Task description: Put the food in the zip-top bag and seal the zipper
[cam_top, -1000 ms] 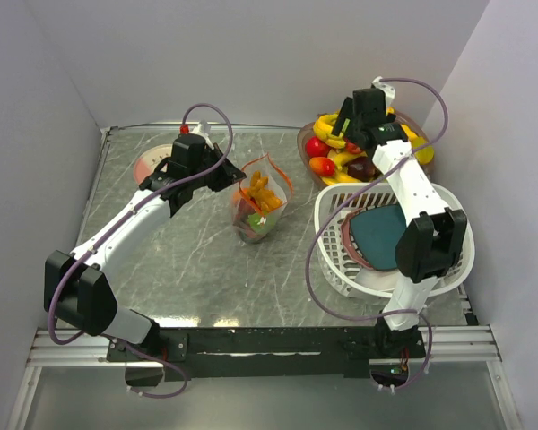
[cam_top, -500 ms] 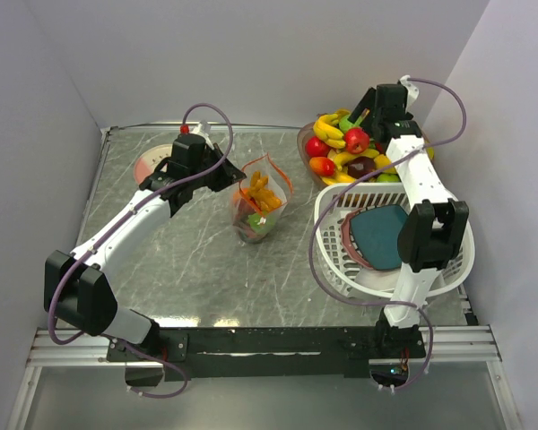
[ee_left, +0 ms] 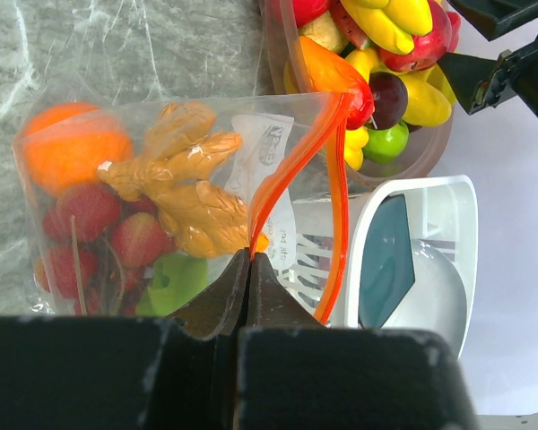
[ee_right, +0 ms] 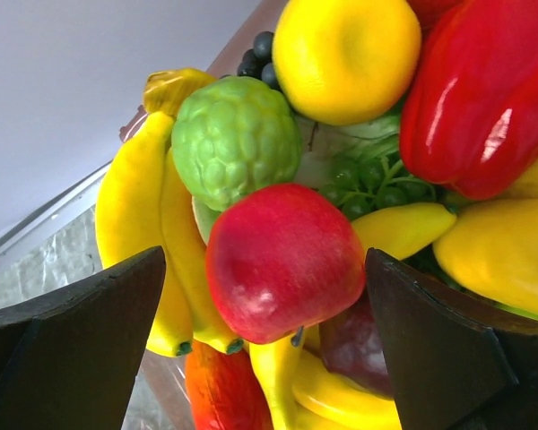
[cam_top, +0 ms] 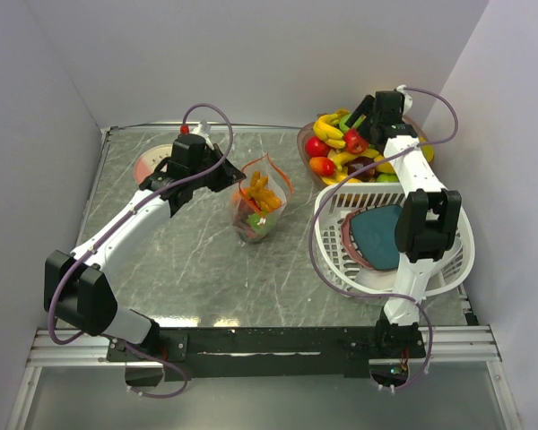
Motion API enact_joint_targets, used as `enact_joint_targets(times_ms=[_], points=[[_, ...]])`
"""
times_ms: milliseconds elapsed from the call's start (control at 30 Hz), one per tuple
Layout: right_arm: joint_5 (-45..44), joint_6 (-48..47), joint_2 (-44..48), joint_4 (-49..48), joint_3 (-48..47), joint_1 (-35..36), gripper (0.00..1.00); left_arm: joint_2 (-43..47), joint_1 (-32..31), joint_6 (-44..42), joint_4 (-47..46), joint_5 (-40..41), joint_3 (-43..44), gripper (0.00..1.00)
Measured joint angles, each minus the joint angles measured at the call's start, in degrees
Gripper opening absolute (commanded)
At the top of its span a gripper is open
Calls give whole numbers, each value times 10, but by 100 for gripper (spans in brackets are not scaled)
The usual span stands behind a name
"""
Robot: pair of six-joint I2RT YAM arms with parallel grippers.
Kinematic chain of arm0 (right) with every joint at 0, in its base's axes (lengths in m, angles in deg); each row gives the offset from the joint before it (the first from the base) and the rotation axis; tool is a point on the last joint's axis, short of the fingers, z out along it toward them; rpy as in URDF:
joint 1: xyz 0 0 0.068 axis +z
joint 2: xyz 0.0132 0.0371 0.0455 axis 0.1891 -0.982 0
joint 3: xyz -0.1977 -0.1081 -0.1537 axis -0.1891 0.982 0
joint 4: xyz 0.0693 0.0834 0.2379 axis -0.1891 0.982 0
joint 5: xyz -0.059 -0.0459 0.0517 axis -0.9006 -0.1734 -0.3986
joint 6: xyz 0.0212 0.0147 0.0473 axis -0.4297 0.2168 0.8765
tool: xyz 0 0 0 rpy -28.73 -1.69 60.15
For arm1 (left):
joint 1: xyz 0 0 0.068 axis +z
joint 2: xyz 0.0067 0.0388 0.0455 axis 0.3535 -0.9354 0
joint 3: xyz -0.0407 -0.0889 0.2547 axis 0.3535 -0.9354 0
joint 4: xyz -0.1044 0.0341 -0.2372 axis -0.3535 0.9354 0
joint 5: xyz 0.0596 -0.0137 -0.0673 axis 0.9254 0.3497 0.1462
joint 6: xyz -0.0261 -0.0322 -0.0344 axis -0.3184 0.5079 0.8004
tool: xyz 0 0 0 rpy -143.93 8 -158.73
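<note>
Crinkly clear zip-top bag (ee_left: 262, 148), glossy round apple (ee_right: 282, 260), bumpy green fruit (ee_right: 236, 139)

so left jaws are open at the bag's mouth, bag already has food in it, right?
Not quite. The left jaws are shut, not open, pinching the zipper at the bag's mouth; the left wrist view shows it. The bag does already have food in it.
</note>
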Motion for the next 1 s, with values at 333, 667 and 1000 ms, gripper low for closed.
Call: enact_joint_targets(times_ms=[333, 667, 1000], points=[[9, 0, -2, -9, 10, 0, 100, 0, 0, 0, 0, 0, 0, 1], [3, 0, -3, -7, 10, -1, 99, 0, 0, 0, 0, 1, 0, 1], [-5, 0, -10, -6, 11, -1, 95, 0, 0, 0, 0, 1, 0, 1]])
